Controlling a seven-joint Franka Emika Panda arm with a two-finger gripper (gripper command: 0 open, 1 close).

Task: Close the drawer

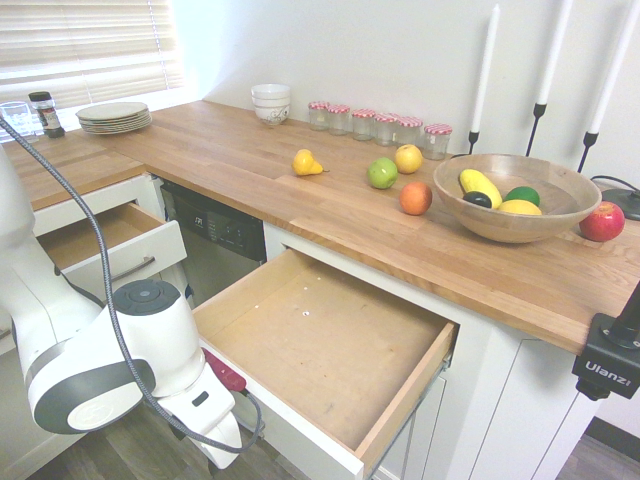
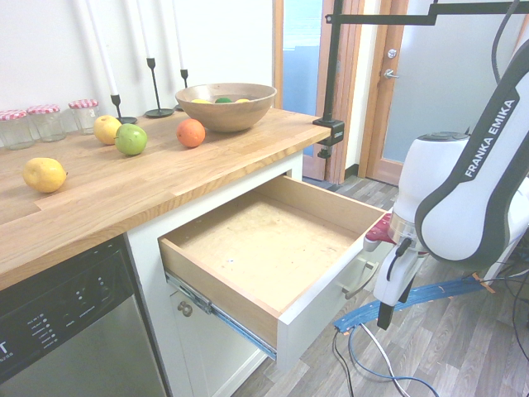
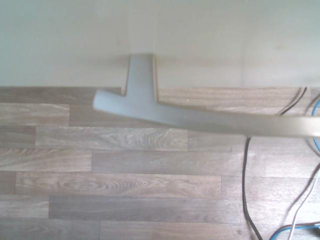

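The drawer (image 1: 320,330) is pulled far out from under the wooden counter, and its plywood bottom (image 2: 256,248) is bare. Its white front panel (image 2: 322,318) faces the arm. The slim metal bar handle (image 3: 200,120) crosses the wrist view in front of the white panel, above the wood floor. My gripper (image 2: 386,318) hangs just outside the front panel, at the handle's height, pointing down at the floor. In the first exterior view the gripper (image 1: 228,455) is low at the drawer's near left corner. It looks open, with nothing in it.
A narrower white drawer (image 1: 110,235) also stands open to the left, beyond the dishwasher (image 1: 215,245). On the counter (image 1: 250,160) are loose fruit, a wooden bowl (image 1: 515,195), jars and candlesticks. Cables (image 2: 372,364) lie on the floor under the gripper.
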